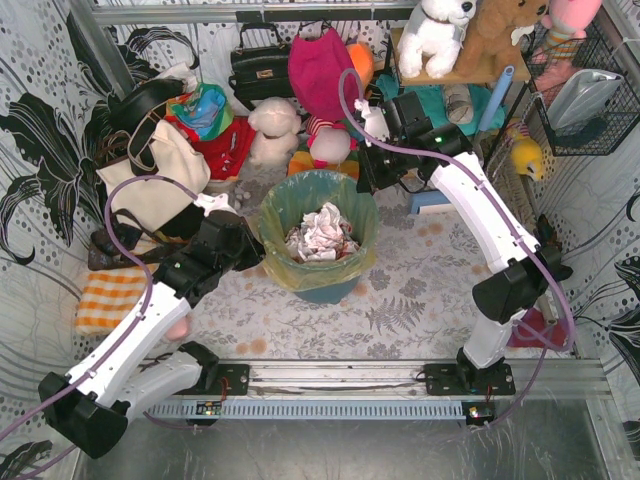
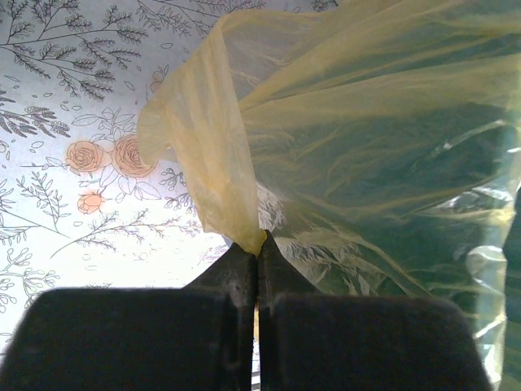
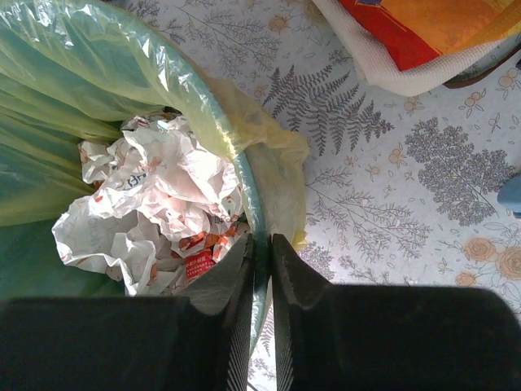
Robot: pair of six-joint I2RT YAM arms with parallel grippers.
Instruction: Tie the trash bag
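Early going here: the thin translucent yellow trash bag (image 1: 283, 262) lined the round teal plastic bucket (image 1: 335, 288) mid-tabletop (image 1: 430, 290), mouth wide open, crumpled white paper (image 1: 320, 232) showing inside. The left pincer (image 2: 258, 251) was clamped tight on a fold of the bag's left edge. The right pincer (image 3: 262, 244) straddled the far-right rim, fingers almost together; whether it truly gripped, I couldn't tell. No 2 ends were gathered and there was no knot, so nearly all the work was left.

place: staged lab booth | cues: metal rail (image 1: 340, 372), floral wall panels (image 1: 40, 180), plush toys (image 1: 436, 35), handbag (image 1: 262, 70)
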